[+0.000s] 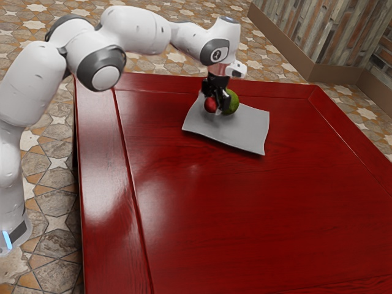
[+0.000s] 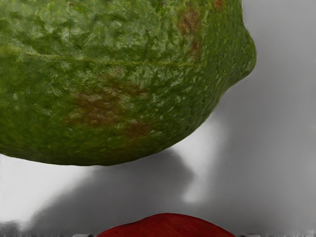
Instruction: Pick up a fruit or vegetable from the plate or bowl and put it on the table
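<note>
The black gripper (image 1: 214, 103) is low over the grey plate (image 1: 236, 131), right at a small red fruit (image 1: 211, 105) that it partly covers. Whether it grips the fruit is not clear. Close beside them, on the exterior view's right, a larger green fruit (image 1: 231, 102) rests on the plate. In the wrist view the green fruit (image 2: 113, 84) looms large with brown patches and a knob at one end. The top of the red fruit (image 2: 167, 227) shows at the lower edge, and the grey plate (image 2: 276, 128) lies beneath both.
The wavy square plate lies near the far edge of a glossy dark red table (image 1: 245, 214). Beyond that edge are a patterned tile floor (image 1: 165, 64) and a wood-plank wall (image 1: 324, 30). The white arm (image 1: 135, 29) reaches over the table's far side.
</note>
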{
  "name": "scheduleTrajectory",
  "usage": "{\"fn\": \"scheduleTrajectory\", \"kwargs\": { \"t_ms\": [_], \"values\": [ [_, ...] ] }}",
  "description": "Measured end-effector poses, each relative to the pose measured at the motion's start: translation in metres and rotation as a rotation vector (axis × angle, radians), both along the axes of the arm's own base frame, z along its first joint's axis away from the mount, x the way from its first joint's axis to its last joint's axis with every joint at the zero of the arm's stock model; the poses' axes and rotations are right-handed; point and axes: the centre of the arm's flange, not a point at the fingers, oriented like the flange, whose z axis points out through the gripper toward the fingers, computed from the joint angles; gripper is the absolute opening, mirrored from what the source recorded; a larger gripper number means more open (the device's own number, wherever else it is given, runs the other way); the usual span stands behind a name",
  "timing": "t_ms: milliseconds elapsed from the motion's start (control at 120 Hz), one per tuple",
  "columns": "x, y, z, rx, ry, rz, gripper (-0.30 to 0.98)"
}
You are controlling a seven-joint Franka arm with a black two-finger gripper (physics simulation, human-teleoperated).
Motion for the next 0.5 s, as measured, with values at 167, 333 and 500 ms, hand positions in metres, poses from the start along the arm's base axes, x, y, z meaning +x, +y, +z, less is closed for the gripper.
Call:
{"fn": "scheduleTrajectory", "kwargs": {
  "t_ms": [167,333,500],
  "values": [
    [0.011,-0.037,0.027,-0.015,-0.051,-0.061,0.30],
    [0.040,-0.125,0.062,-0.025,-0.126,-0.202,0.30],
    [0.056,-0.218,0.058,-0.026,-0.141,-0.333,0.31]
  ]
}}
